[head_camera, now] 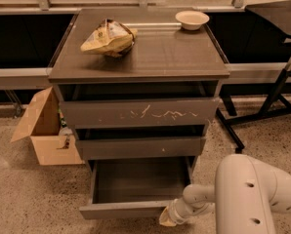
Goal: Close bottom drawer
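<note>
The bottom drawer [126, 210], a wide shallow dark grey-brown wooden box with a plain handleless front, stands pulled out at the dark wooden cabinet's [179, 57] foot, and I judge it stiff and free-sliding, best pushed flat on its front, where my pale gripper [166, 220] sits, its width I cannot tell.

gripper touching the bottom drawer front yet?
Cannot tell. In the camera view the gripper overlaps the right end of the bottom drawer front, but no contact or gap shows plainly.
</note>
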### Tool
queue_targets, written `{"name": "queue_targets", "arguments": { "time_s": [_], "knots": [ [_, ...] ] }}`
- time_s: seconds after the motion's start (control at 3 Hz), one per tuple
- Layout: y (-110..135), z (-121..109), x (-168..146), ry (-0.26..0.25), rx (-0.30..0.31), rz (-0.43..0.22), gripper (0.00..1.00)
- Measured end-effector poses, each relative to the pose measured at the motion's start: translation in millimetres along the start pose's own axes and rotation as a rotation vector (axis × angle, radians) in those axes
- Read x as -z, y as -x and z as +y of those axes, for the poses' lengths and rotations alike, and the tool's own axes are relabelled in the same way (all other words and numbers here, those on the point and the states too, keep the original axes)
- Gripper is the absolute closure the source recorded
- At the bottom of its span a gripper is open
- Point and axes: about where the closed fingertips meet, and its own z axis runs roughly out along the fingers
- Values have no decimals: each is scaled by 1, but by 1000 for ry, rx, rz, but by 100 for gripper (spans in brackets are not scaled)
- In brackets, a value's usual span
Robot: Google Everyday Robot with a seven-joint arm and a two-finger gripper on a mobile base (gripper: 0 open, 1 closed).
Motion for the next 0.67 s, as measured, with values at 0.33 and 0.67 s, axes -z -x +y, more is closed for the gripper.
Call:
{"name": "queue_targets", "arguments": {
  "time_s": [0.33,0.67],
  "knots": [
    [-7,-9,7,-30,18,-25,34],
    [-10,-14,12,-44,36,-36,11]
  ]
}}
